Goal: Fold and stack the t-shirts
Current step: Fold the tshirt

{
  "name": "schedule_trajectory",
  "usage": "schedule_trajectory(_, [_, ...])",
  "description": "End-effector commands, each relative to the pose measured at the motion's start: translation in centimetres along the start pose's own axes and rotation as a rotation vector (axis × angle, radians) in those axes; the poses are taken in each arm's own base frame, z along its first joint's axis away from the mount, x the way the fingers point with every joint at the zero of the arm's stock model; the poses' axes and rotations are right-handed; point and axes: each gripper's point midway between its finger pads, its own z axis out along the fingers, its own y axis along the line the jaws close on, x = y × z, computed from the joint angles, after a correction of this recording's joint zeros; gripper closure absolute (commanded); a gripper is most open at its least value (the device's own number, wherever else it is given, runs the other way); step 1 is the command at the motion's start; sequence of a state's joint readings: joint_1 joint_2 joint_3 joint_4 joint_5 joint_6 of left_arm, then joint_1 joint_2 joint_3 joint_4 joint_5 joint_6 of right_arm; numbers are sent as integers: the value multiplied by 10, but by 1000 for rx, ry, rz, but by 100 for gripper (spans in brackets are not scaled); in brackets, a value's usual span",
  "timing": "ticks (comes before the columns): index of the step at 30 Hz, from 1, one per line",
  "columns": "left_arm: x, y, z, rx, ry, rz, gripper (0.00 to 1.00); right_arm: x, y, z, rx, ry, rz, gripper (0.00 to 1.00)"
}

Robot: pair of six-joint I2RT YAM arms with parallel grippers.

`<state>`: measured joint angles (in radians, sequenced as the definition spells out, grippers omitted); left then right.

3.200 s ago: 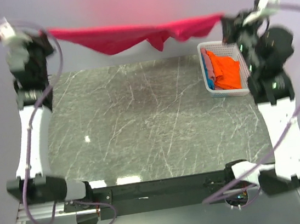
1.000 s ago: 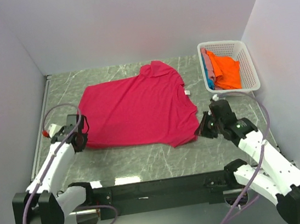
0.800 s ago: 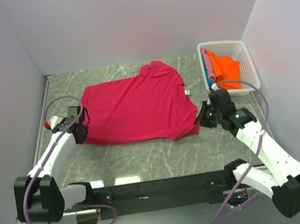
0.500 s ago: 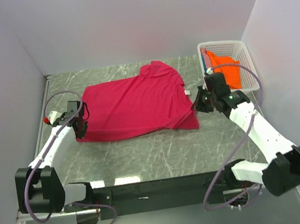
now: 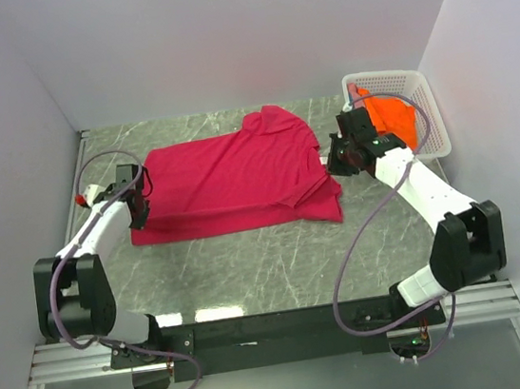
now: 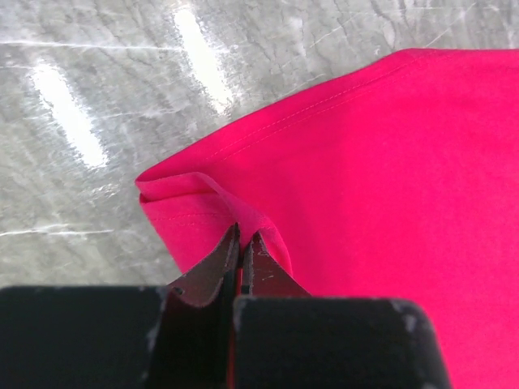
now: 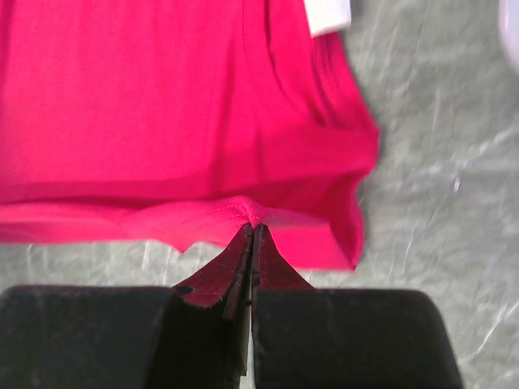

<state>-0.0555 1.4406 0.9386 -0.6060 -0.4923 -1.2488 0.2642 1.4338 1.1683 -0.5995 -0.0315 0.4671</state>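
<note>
A crimson-pink t-shirt (image 5: 230, 181) lies spread on the marble table, its near part doubled back over itself. My left gripper (image 5: 138, 211) is at the shirt's left edge and is shut on a pinch of the hem (image 6: 207, 190). In the left wrist view the left gripper (image 6: 242, 235) has its jaws closed with red cloth between them. My right gripper (image 5: 333, 164) is at the shirt's right edge. In the right wrist view the right gripper (image 7: 253, 228) is shut on a raised fold of cloth. An orange t-shirt (image 5: 394, 119) lies in the basket.
The white lattice basket (image 5: 383, 76) stands at the back right corner, just behind my right wrist. A white tag (image 7: 328, 12) shows at the shirt's collar. Walls close in the table on the left, back and right. Bare marble (image 5: 269, 260) lies in front of the shirt.
Both grippers have moved away from the near edge toward the back, each holding a fold of cloth. The shirt's near part is now folded over the rest.
</note>
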Motion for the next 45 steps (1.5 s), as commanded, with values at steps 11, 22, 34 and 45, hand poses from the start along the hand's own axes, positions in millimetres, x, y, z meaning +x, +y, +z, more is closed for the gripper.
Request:
schedule_trajectory(11, [-14,-23,17,-23,-53,4,84,-87,26,58,-19,-152,-175,100])
schedule_trajectory(22, [-52,-31,-27,63,-126,-36,1,-83,53,51,-166,-135,-154,12])
schedule_trajectory(34, [0,-47,-23,294,35,89,1,21,97,73,-415,94,-138,9])
schedule_trajectory(45, [20,-33,5,214,60,171,1,27,88,117,-329,138,-100,9])
